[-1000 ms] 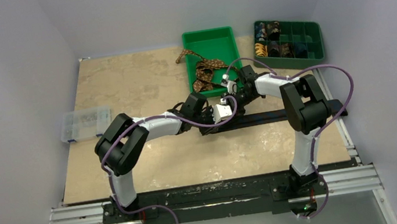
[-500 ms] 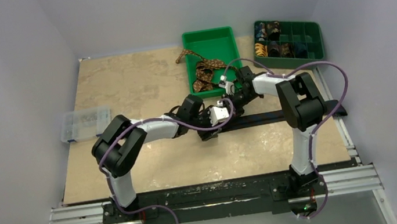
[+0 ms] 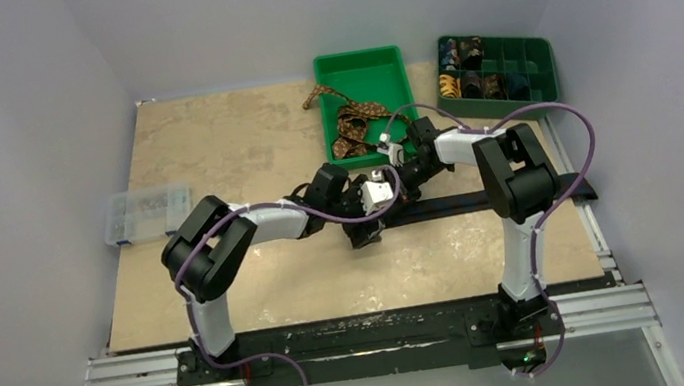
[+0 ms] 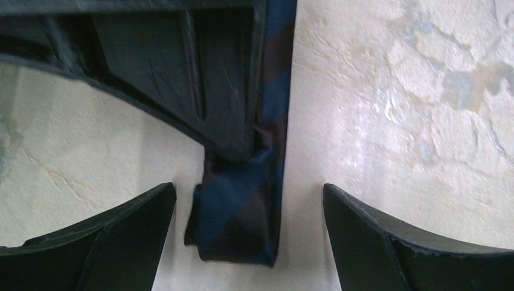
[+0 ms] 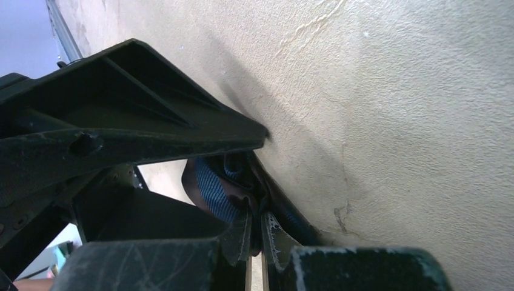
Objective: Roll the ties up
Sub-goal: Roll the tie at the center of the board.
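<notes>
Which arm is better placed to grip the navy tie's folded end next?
Left, probably: the left fingers stand open around the folded end of the navy tie; the right fingers pinch it.

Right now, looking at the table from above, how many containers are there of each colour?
Green: 2, the open tray and the divided box
Clear: 1, the small case
Total: 3
</notes>
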